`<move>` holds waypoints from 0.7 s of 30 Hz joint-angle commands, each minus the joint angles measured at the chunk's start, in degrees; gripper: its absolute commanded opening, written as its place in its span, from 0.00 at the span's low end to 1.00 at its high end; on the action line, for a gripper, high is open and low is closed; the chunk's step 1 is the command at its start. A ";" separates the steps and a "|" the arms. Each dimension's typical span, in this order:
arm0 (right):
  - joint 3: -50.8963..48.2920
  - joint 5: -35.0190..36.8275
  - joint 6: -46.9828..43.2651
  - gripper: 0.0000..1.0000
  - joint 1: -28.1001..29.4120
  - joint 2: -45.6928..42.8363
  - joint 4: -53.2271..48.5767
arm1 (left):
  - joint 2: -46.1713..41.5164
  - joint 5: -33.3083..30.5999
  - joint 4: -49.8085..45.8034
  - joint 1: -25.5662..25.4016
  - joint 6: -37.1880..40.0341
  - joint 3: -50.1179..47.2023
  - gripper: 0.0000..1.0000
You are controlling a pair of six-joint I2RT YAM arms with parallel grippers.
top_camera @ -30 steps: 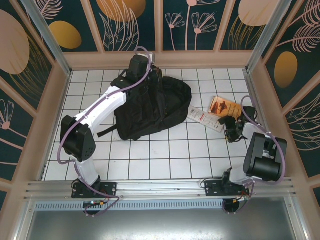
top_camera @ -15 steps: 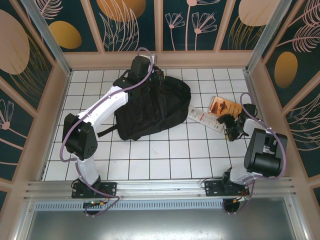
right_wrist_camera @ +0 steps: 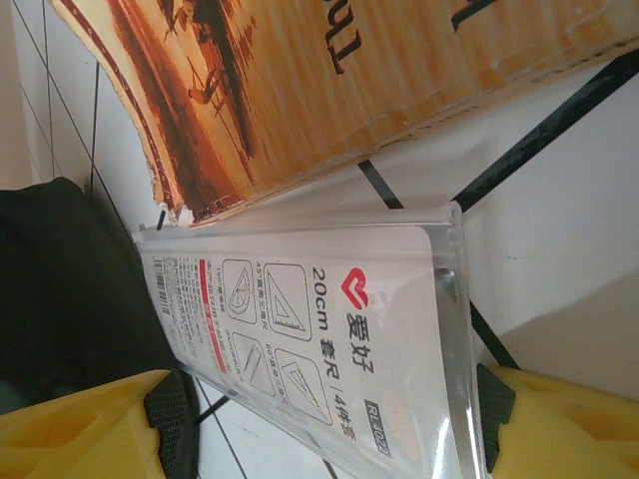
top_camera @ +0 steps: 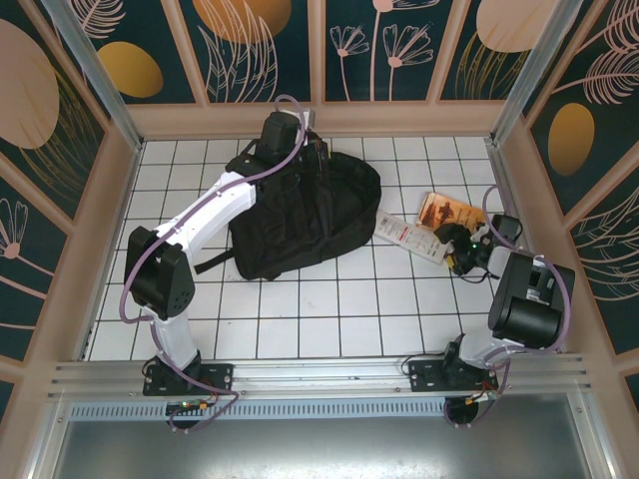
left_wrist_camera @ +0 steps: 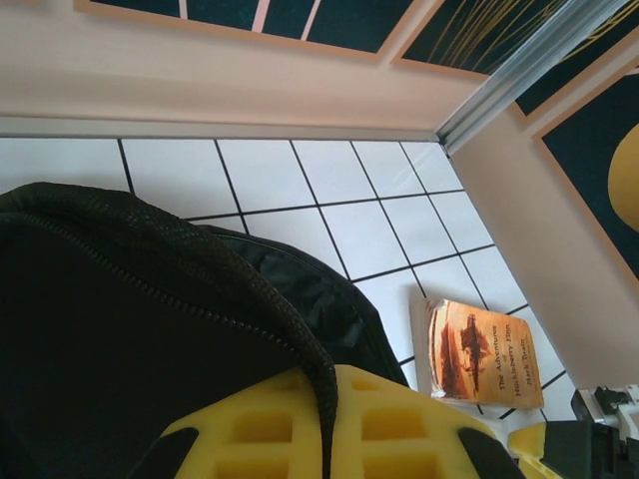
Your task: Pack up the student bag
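Top external: I see the student bag (top_camera: 300, 215) lying upper centre on the white tiled table (top_camera: 329, 309). My left gripper (top_camera: 305, 152) sits at its upper edge, and the left wrist view shows it pinched on the bag's piped rim. At centre right, my right gripper (top_camera: 451, 245) stands wide apart astride a set-square packet (top_camera: 409, 238) whose left end lies just beside the bag. A paperback (top_camera: 449, 212) lies near the right wall (top_camera: 514, 200). Bare tiles stretch below the bag.

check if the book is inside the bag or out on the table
Out: the book lies flat on the tiled table, right of the bag, beside a ruler pack.
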 commanded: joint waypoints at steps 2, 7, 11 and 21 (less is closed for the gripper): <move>1.04 -1.24 -3.27 0.76 0.17 4.74 5.37 | 0.33 2.59 2.19 0.02 0.57 1.08 0.00; 0.07 -8.22 -0.77 0.72 2.30 5.62 12.39 | 1.19 3.77 2.63 0.04 0.01 1.23 0.00; -0.83 -13.69 2.95 0.66 4.71 5.21 19.62 | 1.86 4.90 3.07 0.07 -0.46 1.05 0.00; 0.27 -10.87 4.57 0.29 8.79 3.37 21.77 | 1.49 5.57 2.94 0.02 -0.11 0.54 0.00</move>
